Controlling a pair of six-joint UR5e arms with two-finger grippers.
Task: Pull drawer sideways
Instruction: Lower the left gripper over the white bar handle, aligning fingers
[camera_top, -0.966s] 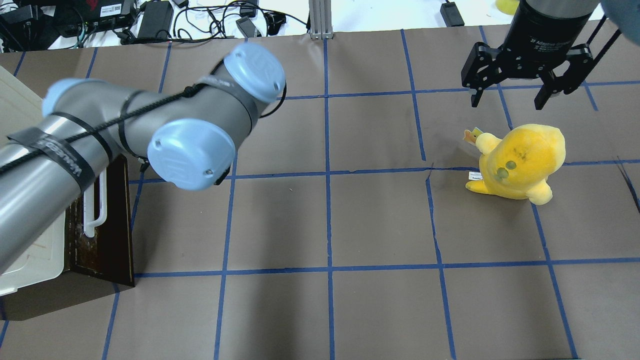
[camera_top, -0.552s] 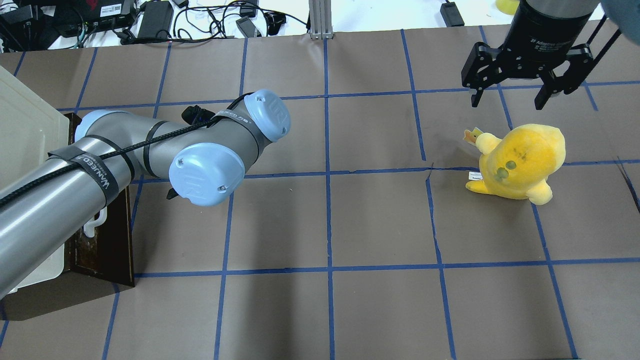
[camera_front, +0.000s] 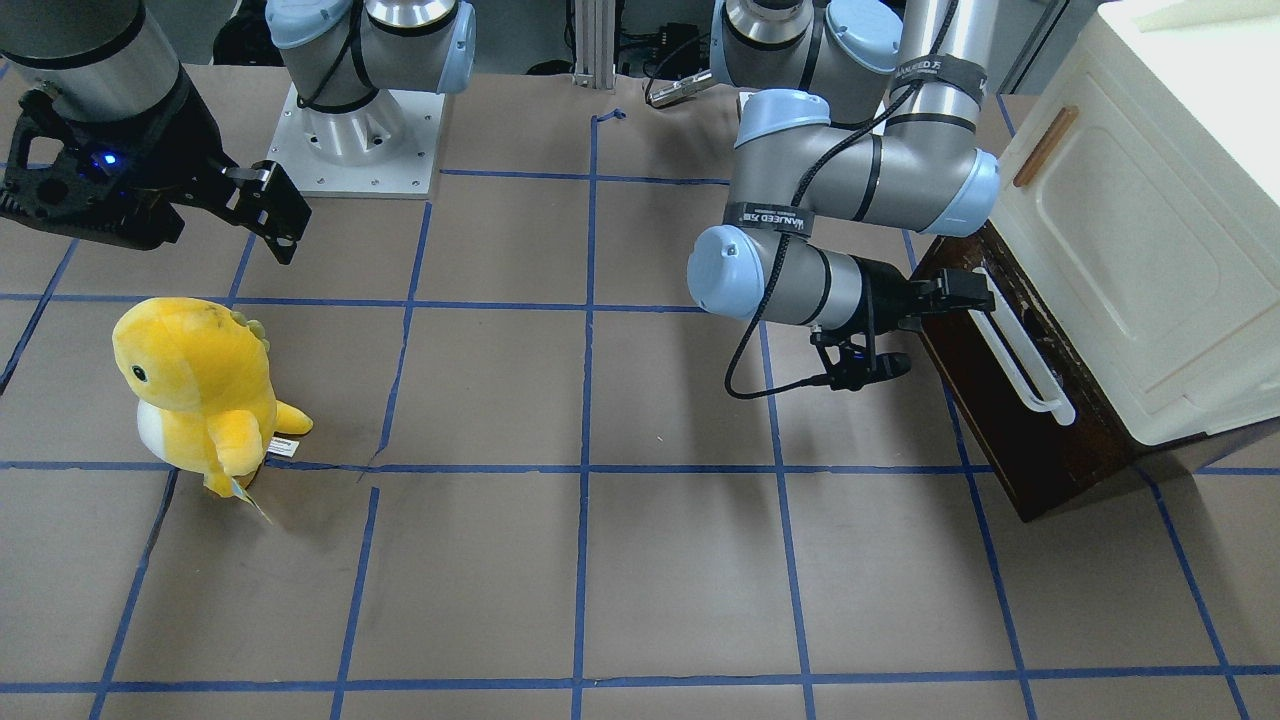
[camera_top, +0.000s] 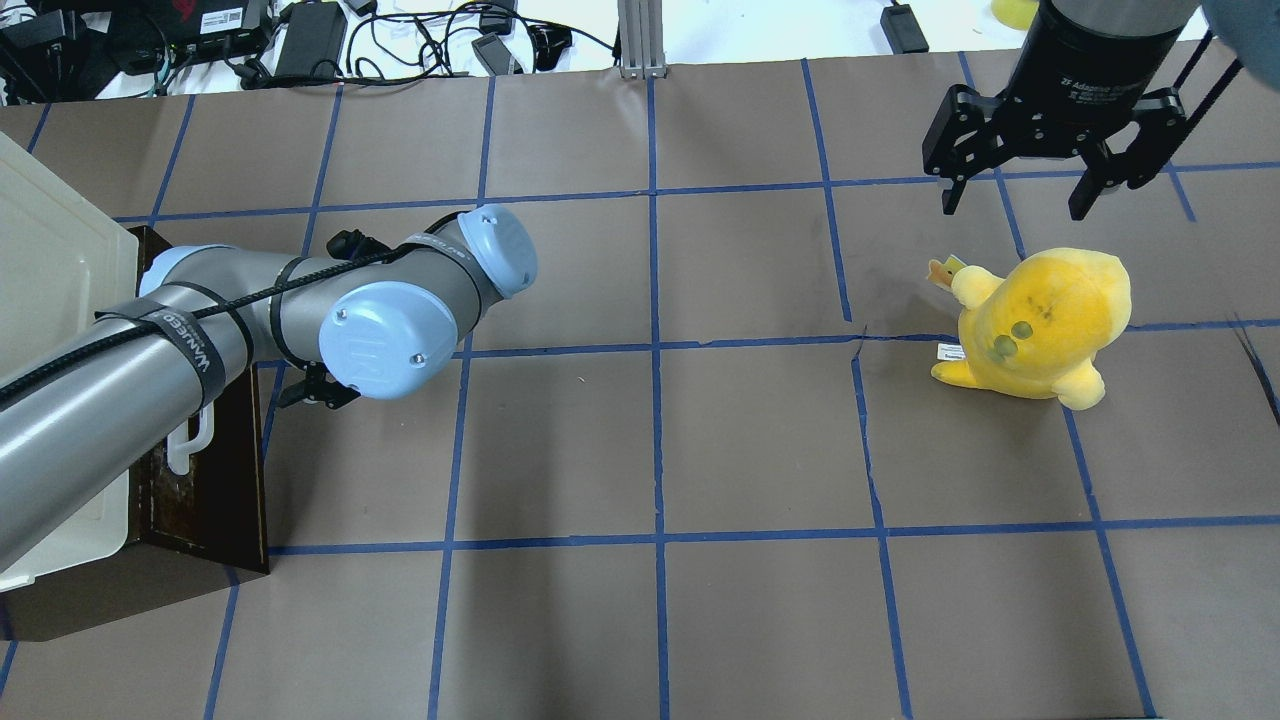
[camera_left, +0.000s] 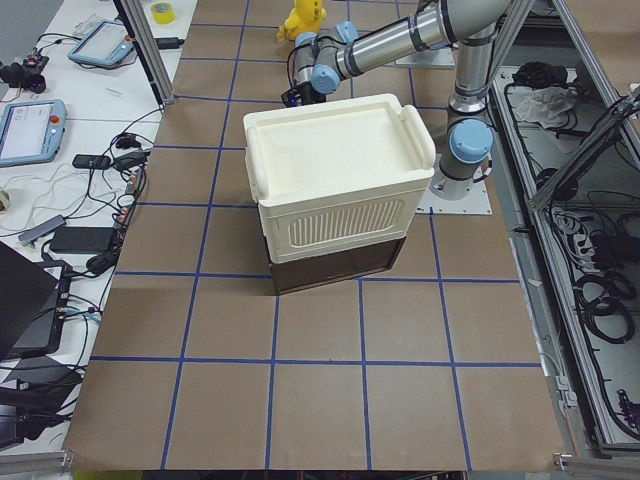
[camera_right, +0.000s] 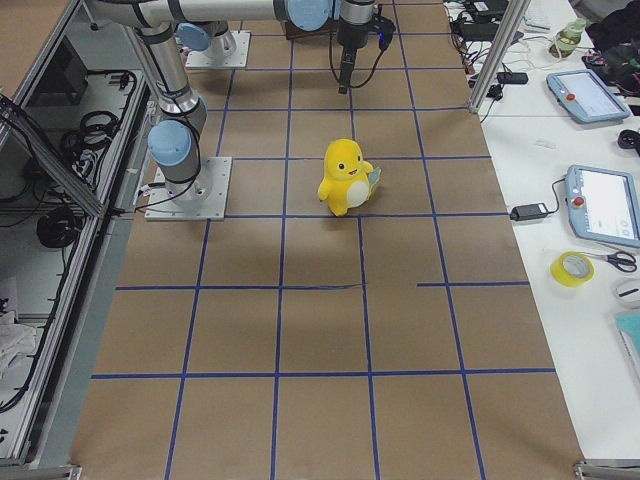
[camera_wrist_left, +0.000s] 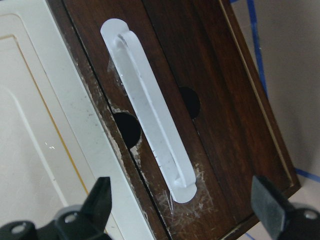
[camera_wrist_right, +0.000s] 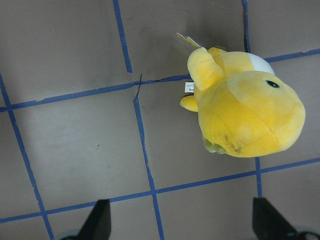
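The drawer (camera_front: 1010, 440) has a dark brown wooden front and a long white bar handle (camera_front: 1018, 352); it sits shut under a cream-white cabinet (camera_front: 1150, 230). My left gripper (camera_front: 962, 298) is open and points at the drawer front, at the handle's far end. In the left wrist view the handle (camera_wrist_left: 150, 135) runs diagonally across the drawer front (camera_wrist_left: 225, 100), with both fingertips (camera_wrist_left: 100, 200) spread wide below it, holding nothing. In the overhead view the arm hides the left gripper. My right gripper (camera_top: 1020, 195) hangs open and empty at the far right.
A yellow plush toy (camera_top: 1040, 320) stands on the table below the right gripper and also shows in the right wrist view (camera_wrist_right: 245, 115). The cabinet door carries a small wooden handle (camera_front: 1045, 145). Brown paper with blue tape lines (camera_top: 655, 440) covers the table.
My left arm has dropped and swung left, bringing its wrist down towards the drawer front. The right arm and the plush toy have not moved.
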